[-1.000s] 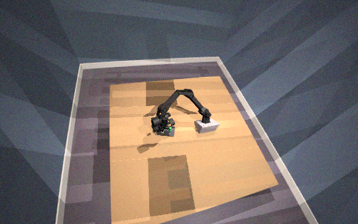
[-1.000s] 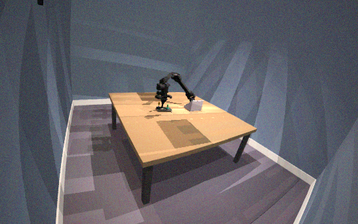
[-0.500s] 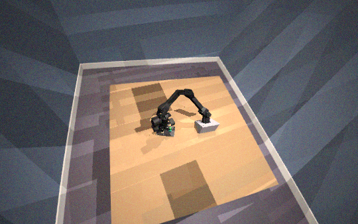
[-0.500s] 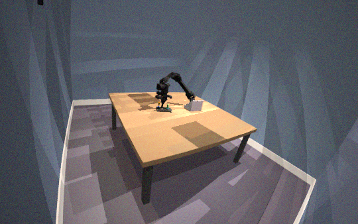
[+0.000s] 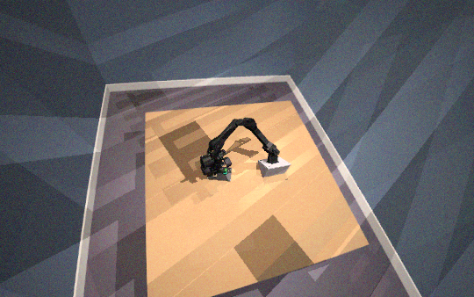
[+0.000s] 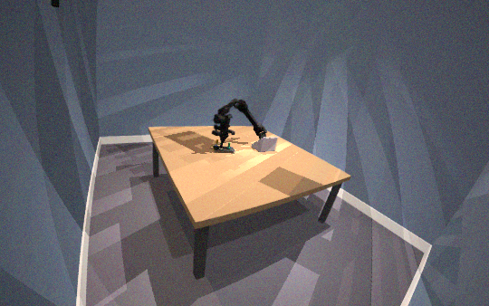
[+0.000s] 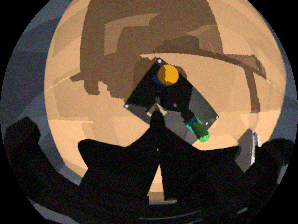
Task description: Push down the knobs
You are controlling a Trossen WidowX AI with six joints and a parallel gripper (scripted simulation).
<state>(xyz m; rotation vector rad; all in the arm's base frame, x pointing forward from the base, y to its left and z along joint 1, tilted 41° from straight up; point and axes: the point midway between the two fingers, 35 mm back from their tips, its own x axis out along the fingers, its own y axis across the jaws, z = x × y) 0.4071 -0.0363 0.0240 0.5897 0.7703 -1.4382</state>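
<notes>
The dark circuit board (image 7: 202, 109) (image 6: 225, 150) (image 5: 223, 177) lies turned at an angle in the wrist view. An orange knob (image 7: 168, 75) stands over a blue potentiometer (image 7: 159, 81) near the board's upper corner. A green knob (image 7: 204, 136) stands over a teal potentiometer (image 7: 193, 123) near its lower right side. How far down each knob sits is not clear. My gripper (image 7: 156, 127) (image 6: 222, 144) is shut and empty. Its tips appear between the two knobs, over the board's lower left part in the wrist view, touching neither knob. The fingers hide part of the board.
The wooden table (image 5: 189, 237) (image 6: 217, 195) carries the board and the arm's pale base (image 5: 274, 167) (image 6: 265, 144), which stands to the right of the board in the top and exterior views. Dark shadows fall across the table.
</notes>
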